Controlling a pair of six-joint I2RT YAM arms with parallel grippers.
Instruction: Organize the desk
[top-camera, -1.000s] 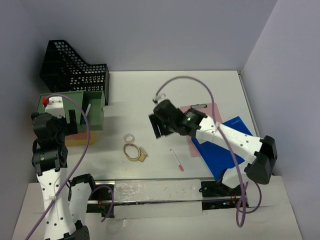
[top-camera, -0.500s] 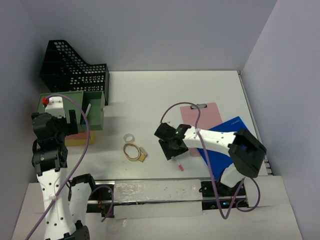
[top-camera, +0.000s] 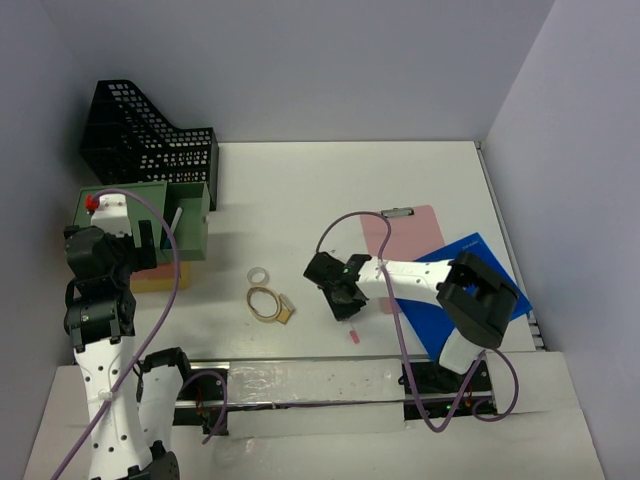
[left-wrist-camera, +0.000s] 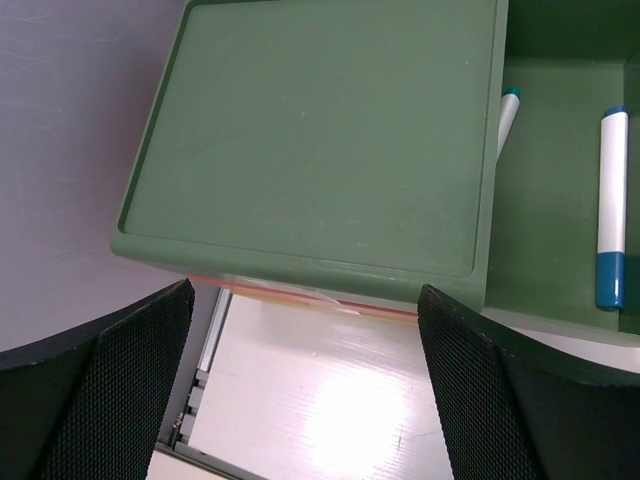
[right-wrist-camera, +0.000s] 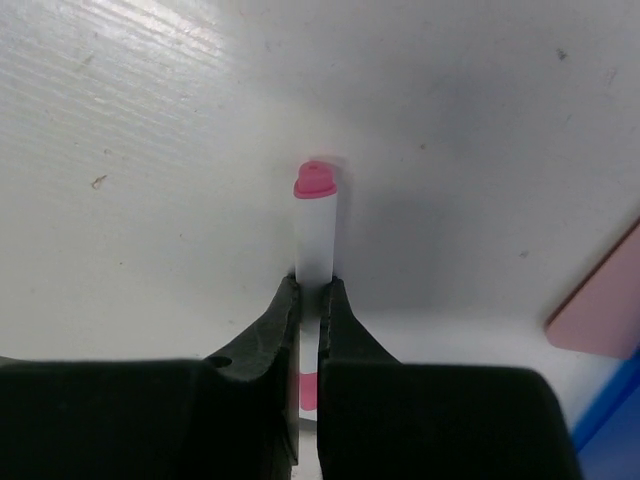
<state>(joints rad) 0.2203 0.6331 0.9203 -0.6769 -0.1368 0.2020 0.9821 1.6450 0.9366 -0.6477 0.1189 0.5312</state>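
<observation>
Right gripper (right-wrist-camera: 309, 292) clamped one slim white pink-capped marker (right-wrist-camera: 316, 228) on the white desk (right-wrist-camera: 150, 120); left gripper (left-wrist-camera: 305, 345) gaped near two teal-capped markers (left-wrist-camera: 612, 180).

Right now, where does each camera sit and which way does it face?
Top: fixed above and behind, looking down on the desk; left arm and right arm show, bases at bottom.
Left wrist: on the left arm, looking down at the green organizer; open left fingers frame the bottom.
Right wrist: on the right arm, looking down at the desk; right fingers shut on the pink-capped pen.
Shared: pink-capped pen in top and right wrist; green organizer in top and left wrist.
</observation>
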